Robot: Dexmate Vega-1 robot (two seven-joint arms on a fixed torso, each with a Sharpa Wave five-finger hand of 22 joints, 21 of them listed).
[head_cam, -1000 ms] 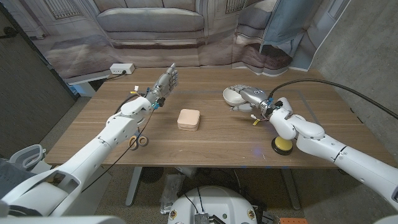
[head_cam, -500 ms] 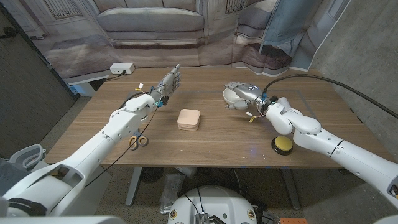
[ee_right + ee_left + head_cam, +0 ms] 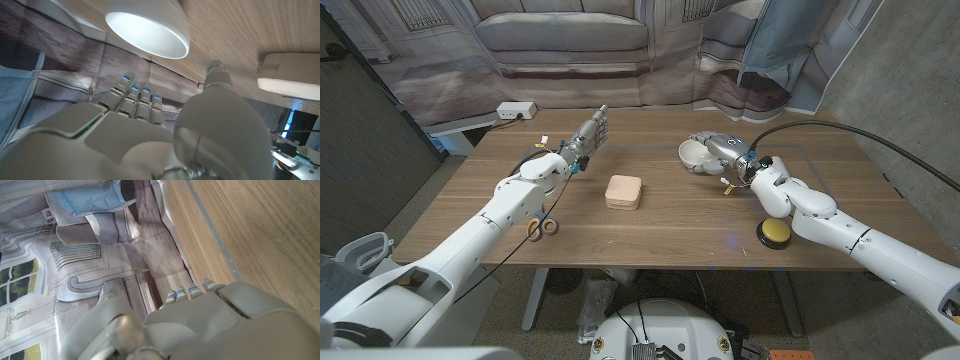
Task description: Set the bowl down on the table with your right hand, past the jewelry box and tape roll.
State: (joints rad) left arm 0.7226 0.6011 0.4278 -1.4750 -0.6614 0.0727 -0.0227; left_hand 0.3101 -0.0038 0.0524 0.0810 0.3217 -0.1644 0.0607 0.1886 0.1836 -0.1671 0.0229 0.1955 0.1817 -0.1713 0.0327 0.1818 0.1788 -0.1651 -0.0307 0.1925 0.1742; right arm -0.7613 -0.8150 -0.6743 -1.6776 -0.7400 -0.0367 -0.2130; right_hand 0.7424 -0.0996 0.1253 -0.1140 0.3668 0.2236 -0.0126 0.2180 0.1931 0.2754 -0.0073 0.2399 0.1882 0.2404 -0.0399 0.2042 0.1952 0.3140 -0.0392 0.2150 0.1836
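A white bowl (image 3: 696, 152) stands on the wooden table (image 3: 670, 225) at the far right, past the beige jewelry box (image 3: 623, 191) in the middle. My right hand (image 3: 723, 153) is just beside the bowl on its right. In the right wrist view the bowl (image 3: 148, 28) sits on the wood beyond my straightened fingers (image 3: 135, 102), with nothing gripped, and the jewelry box (image 3: 290, 76) shows at the edge. A yellow tape roll (image 3: 773, 233) lies near the front right, partly behind my right forearm. My left hand (image 3: 588, 133) is raised over the far left, fingers straight, holding nothing.
Scissors (image 3: 543, 226) lie by my left forearm near the front left. A white power strip (image 3: 515, 110) sits on the table at its far left corner. A printed backdrop (image 3: 570, 40) hangs behind the table.
My right hand has shifted slightly toward the far side beside the bowl and is still moving. The left hand has barely moved.
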